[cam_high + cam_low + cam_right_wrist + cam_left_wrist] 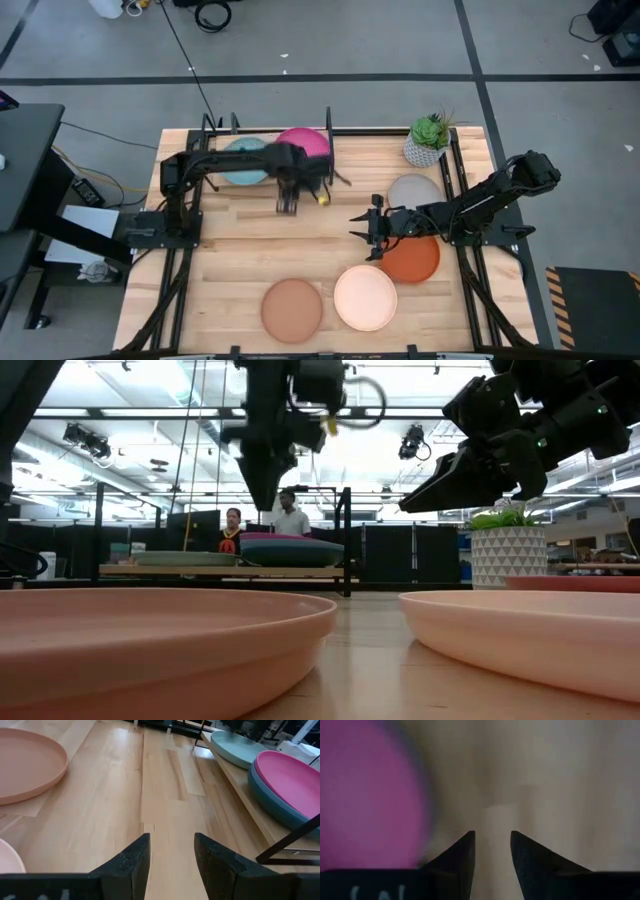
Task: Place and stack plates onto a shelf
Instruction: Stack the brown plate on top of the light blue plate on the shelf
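High view: left gripper (288, 206) is hanging over the surface (230, 255) just in front of the shelf (265, 190), fingers apart, carrying nothing. On the shelf, the magenta plate (305, 141) is sitting on a darker plate, mostly hidden by the arm, with the pale blue-green plate (243, 160) beside it. Right gripper (362, 227) is reaching toward mid-surface, fingers spread, empty. The orange-red plate (414, 260) is lying under the right arm, the grey plate (412, 188) behind it near the potted plant (428, 138). The tan plate (292, 308) and cream plate (365, 297) are lying side by side at the near edge, apart from each other.

Low view: tan plate (150, 640) and cream plate (530, 635) are filling the foreground. The shelf (220, 570) is showing behind with the magenta plate (280, 537) on a dark teal plate (290, 552). Both arms are hanging above. The plant pot (507, 555) is standing at right. Two people (265, 520) are standing in the room behind.

Left wrist view: the left gripper (492, 852) is showing a gap between its fingers (462, 855), nothing in it; the magenta plate (365, 795) is blurring past one side, bare wood under the gripper.

Right wrist view: the right gripper (171, 855) is released, looking across the surface (150, 795) at the shelf (240, 785), which is carrying the pale blue-green plate (235, 747) and the magenta plate (290, 777) on the dark teal plate (272, 802). The tan plate (27, 762) is lying off to the side.
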Available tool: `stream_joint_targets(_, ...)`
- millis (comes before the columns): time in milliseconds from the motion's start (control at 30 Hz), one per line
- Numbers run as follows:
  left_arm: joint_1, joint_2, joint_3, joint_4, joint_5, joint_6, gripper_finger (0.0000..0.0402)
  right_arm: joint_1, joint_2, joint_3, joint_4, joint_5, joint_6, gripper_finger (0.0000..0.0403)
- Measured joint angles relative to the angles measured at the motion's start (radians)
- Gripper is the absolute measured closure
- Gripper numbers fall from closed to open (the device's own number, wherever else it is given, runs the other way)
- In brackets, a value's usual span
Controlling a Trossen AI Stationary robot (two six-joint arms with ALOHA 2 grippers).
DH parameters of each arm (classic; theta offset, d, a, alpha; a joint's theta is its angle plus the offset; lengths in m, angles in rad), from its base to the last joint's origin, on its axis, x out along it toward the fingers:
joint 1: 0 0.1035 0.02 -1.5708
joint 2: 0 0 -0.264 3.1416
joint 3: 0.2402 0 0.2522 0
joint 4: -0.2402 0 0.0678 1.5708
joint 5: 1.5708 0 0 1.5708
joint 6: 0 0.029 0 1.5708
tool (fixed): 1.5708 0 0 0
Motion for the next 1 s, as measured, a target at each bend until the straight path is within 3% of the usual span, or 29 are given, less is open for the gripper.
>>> stream_joint_targets(133,-0.135,0.0,0.0,-0.003,0.077,-0.106,0.0269,0.0,0.0,0.0,-0.001,0.0,0.0,0.0243)
stream_joint_targets(367,-0.405,0.005,-0.001,0.068,0.091,-0.354,0.0269,0.001,0.0,0.0,-0.001,0.0,0.012,0.0243)
stream_joint_targets(567,-0.558,0.008,-0.001,0.154,0.058,-0.578,0.0269,0.002,0.0,0.0,0.01,0.0,0.02,0.0243)
stream_joint_targets(733,-0.604,0.04,-0.041,0.21,-0.015,-0.661,0.0269,0.002,0.0,0.0,0.015,0.0,0.02,0.0243)
stream_joint_targets(1000,-0.589,0.038,-0.194,0.369,0.012,-0.691,0.0269,0.002,0.0,0.0,0.015,0.0,0.01,0.0243)
